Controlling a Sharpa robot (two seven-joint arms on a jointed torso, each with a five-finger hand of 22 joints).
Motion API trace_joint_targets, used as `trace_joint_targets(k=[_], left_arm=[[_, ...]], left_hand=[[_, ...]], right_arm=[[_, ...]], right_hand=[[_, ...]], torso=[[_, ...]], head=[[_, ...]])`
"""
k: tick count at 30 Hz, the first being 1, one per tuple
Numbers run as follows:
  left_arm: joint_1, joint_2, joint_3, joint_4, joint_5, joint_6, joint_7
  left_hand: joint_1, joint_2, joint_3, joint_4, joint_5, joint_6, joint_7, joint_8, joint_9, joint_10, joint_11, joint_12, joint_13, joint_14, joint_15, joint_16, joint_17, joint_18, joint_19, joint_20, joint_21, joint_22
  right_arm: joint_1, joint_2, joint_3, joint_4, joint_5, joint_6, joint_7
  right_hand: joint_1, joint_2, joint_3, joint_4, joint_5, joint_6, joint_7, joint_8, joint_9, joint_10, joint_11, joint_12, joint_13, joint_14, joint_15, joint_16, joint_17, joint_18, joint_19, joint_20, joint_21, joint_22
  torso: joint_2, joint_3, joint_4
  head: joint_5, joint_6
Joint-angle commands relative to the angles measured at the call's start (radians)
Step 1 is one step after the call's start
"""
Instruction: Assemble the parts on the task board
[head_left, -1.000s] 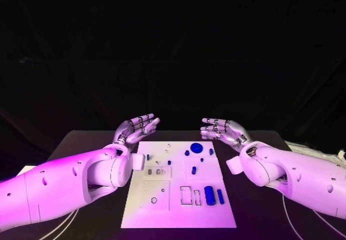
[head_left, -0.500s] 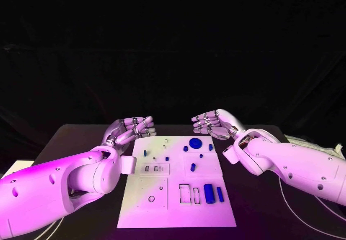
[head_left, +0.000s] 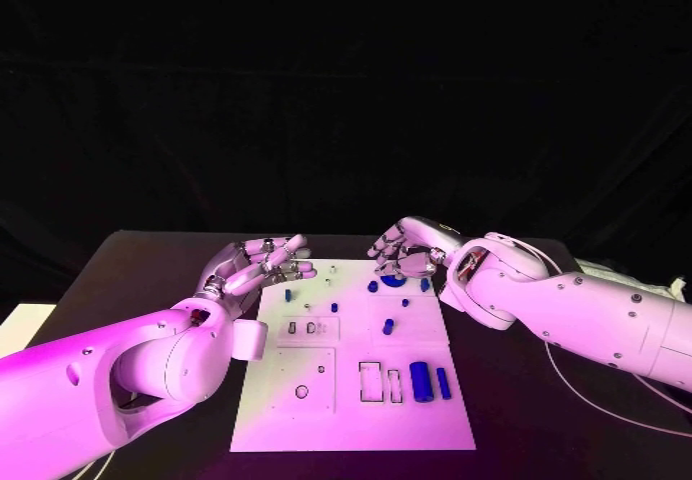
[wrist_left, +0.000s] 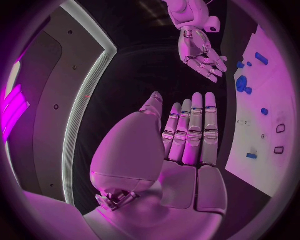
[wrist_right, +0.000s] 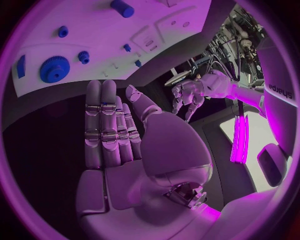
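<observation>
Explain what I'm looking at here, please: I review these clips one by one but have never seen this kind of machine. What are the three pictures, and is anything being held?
This is a robot with two white arms, each ending in a silver many-fingered hand, at a black table. The square picture comes from a camera on the robot's head, looking down. There the left hand enters from the picture's left and the right hand from its right. The two round pictures come from fisheye cameras at the wrists, each looking along its own palm: the left hand in one, the right hand in the other.

On the table lies the task board, a white plate. Small blue parts rest on it, including a blue gear at the far end near the right hand.

Neither hand holds anything; both hover over the board's far end with fingers free.
</observation>
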Motion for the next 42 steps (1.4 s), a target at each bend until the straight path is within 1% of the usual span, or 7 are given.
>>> trace_joint_targets(k=[1, 7, 9, 17, 22, 32, 42], left_arm=[[0.004, 0.0, 0.001, 0.009, 0.038, 0.057, -0.003], [0.009, -0.006, 0.002, 0.02, 0.041, 0.058, -0.006], [0.01, -0.008, 0.002, 0.023, 0.042, 0.058, -0.006], [0.013, -0.011, 0.003, 0.031, 0.042, 0.058, -0.01], [0.014, -0.014, 0.003, 0.036, 0.042, 0.058, -0.012], [0.015, -0.015, 0.004, 0.04, 0.042, 0.062, -0.017], [0.015, -0.016, 0.004, 0.039, 0.042, 0.065, -0.02]], left_hand=[[-0.006, -0.001, -0.004, -0.004, 0.006, -0.001, 0.004, -0.007, -0.001, -0.003, 0.005, -0.007, -0.001, -0.006, 0.005, -0.007, 0.002, 0.008, -0.001, 0.002, -0.006, -0.002], [-0.008, -0.002, -0.005, -0.005, 0.007, -0.002, 0.005, -0.009, -0.001, -0.003, 0.006, -0.009, -0.001, -0.006, 0.006, -0.009, 0.002, 0.008, -0.002, 0.003, -0.007, -0.003], [-0.008, -0.002, -0.005, -0.005, 0.007, -0.002, 0.005, -0.009, -0.001, -0.003, 0.006, -0.009, -0.001, -0.006, 0.006, -0.009, 0.002, 0.008, -0.002, 0.003, -0.007, -0.003], [-0.009, -0.003, -0.006, -0.005, 0.007, -0.002, 0.007, -0.011, -0.002, -0.004, 0.007, -0.011, -0.001, -0.007, 0.006, -0.01, 0.003, 0.008, -0.002, 0.003, -0.008, -0.003], [-0.009, -0.003, -0.007, -0.005, 0.007, -0.003, 0.007, -0.012, -0.002, -0.004, 0.007, -0.013, -0.002, -0.007, 0.007, -0.011, 0.004, 0.008, -0.002, 0.004, -0.009, -0.004], [-0.01, -0.003, -0.009, -0.006, 0.008, -0.004, 0.01, -0.015, -0.002, -0.006, 0.009, -0.016, -0.002, -0.007, 0.007, -0.014, 0.005, 0.008, -0.002, 0.004, -0.01, -0.005], [-0.01, -0.003, -0.009, -0.006, 0.008, -0.004, 0.01, -0.015, -0.002, -0.006, 0.009, -0.016, -0.002, -0.007, 0.007, -0.014, 0.005, 0.008, -0.002, 0.004, -0.01, -0.005]], right_arm=[[0.008, 0.008, 0.001, -0.011, -0.223, 0.119, -0.116], [0.019, 0.023, 0.002, -0.037, -0.285, 0.166, -0.142], [0.021, 0.027, 0.002, -0.041, -0.297, 0.171, -0.146], [0.024, 0.035, 0.002, -0.048, -0.328, 0.199, -0.162], [0.025, 0.043, 0.002, -0.06, -0.338, 0.222, -0.163], [0.025, 0.058, 0.001, -0.081, -0.347, 0.246, -0.163], [0.025, 0.061, 0.001, -0.091, -0.368, 0.256, -0.176]], right_hand=[[-0.009, -0.018, 0.01, 0.012, 0.005, 0.003, -0.004, -0.009, -0.002, -0.004, -0.009, -0.001, 0.001, 0.047, -0.009, 0.129, 0.074, 0.012, 0.017, -0.011, 0.071, 0.044], [-0.021, -0.037, 0.034, 0.041, -0.003, -0.002, -0.007, -0.009, -0.002, -0.045, -0.006, -0.004, 0.001, 0.037, -0.007, 0.308, 0.187, -0.021, 0.072, -0.009, 0.325, 0.332], [-0.019, -0.039, 0.041, 0.049, -0.003, -0.003, -0.007, -0.008, -0.001, -0.05, -0.005, -0.004, 0.001, 0.033, -0.006, 0.343, 0.21, -0.028, 0.077, -0.007, 0.372, 0.386], [-0.009, -0.053, 0.056, 0.069, -0.009, -0.008, -0.009, -0.009, -0.001, -0.069, 0.0, -0.004, 0.001, 0.01, -0.003, 0.403, 0.252, -0.035, 0.069, 0.0, 0.447, 0.467], [-0.005, -0.053, 0.063, 0.078, -0.009, -0.005, -0.01, -0.008, -0.001, -0.069, 0.001, -0.003, 0.001, 0.008, -0.003, 0.43, 0.271, -0.04, 0.077, 0.001, 0.481, 0.51], [0.0, -0.05, 0.08, 0.093, -0.011, 0.006, -0.012, -0.006, 0.001, -0.059, -0.002, -0.003, 0.002, 0.01, -0.004, 0.512, 0.351, -0.049, 0.094, 0.001, 0.535, 0.578], [0.003, -0.049, 0.097, 0.104, -0.015, 0.017, -0.012, -0.005, 0.001, -0.051, -0.004, -0.003, 0.001, 0.009, -0.005, 0.555, 0.392, -0.054, 0.102, 0.001, 0.562, 0.612]], torso=[[0.018, -0.0064, 0.0157], [0.035, -0.0115, 0.0259], [0.04, -0.0125, 0.0286], [0.052, -0.0161, 0.0414], [0.059, -0.0179, 0.0452], [0.071, -0.0212, 0.0508], [0.083, -0.0238, 0.0505]], head=[[-0.01, 0.0], [-0.02, 0.005], [-0.022, 0.005], [-0.029, 0.004], [-0.029, 0.007], [-0.036, 0.007], [-0.039, 0.012]])
